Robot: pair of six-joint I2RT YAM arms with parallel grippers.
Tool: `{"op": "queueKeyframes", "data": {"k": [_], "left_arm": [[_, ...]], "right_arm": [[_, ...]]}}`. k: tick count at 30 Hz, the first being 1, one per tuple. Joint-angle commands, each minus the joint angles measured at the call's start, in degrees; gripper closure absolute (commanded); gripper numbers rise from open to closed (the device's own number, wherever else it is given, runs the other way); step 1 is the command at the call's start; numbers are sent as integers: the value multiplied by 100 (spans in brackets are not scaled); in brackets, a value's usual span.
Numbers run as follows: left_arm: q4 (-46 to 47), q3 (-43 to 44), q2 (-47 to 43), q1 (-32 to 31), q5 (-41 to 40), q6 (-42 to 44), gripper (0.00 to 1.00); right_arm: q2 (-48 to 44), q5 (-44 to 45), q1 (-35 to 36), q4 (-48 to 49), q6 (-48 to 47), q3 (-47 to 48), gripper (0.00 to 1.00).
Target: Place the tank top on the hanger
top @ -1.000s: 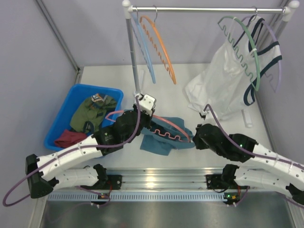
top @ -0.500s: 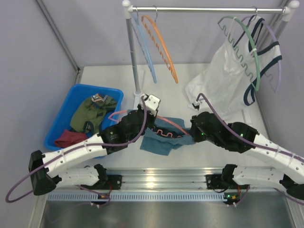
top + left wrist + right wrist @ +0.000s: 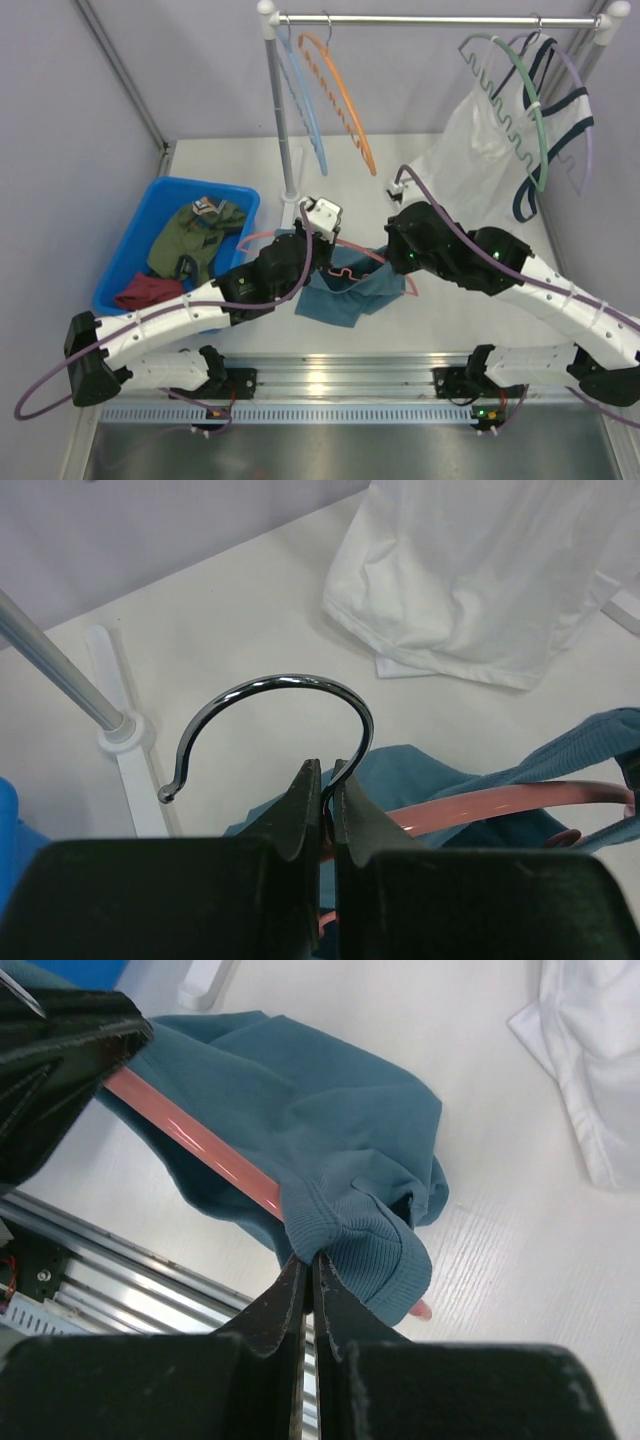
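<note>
Item: tank top (image 3: 330, 1130), teal, soft, rib-edged; it was found bunched and draped over the hanger (image 3: 480, 805) at the near centre of the worktop (image 3: 440, 320). Left gripper (image 3: 323, 775): jaws were clamped on the metal hook's stem. Right gripper (image 3: 305, 1265): jaws were pinched shut on the ribbed strap edge beside the hanger's right tip. Step judged: strap was being dressed over that end; it was already past the tip and next to be let go
</note>
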Motion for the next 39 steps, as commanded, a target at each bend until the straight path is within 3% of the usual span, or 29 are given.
{"op": "queueKeyframes", "data": {"k": [1, 12, 15, 16, 19, 22, 30, 36, 39], "left_arm": [[712, 328, -7, -89, -223, -47, 100], [677, 521, -59, -265, -478, -178, 100], [545, 635, -95, -265, -540, -205, 100], [518, 662, -112, -265, -522, -231, 100], [413, 715, -164, -273, -408, -319, 100], [299, 750, -270, -265, -312, -372, 100], [-53, 829, -744, -265, 75, -381, 100], [-449, 987, -1026, -274, 568, -407, 100], [-493, 1066, -1035, -265, 664, -416, 100]], "right_arm": [[123, -60, -150, -101, -312, 672, 100], [378, -323, -203, -110, -453, 1104, 99], [238, -489, -220, 12, -593, 1050, 82], [194, -551, -212, 134, -767, 1068, 70], [35, -727, -229, 276, -1145, 1129, 54], [-175, -1035, -256, 574, -1637, 1103, 44], [-562, -2202, -704, 523, -2693, 761, 43], [-808, -3292, -704, 478, -3019, 506, 42], [-818, -3382, -713, 522, -3028, 444, 40]]}}
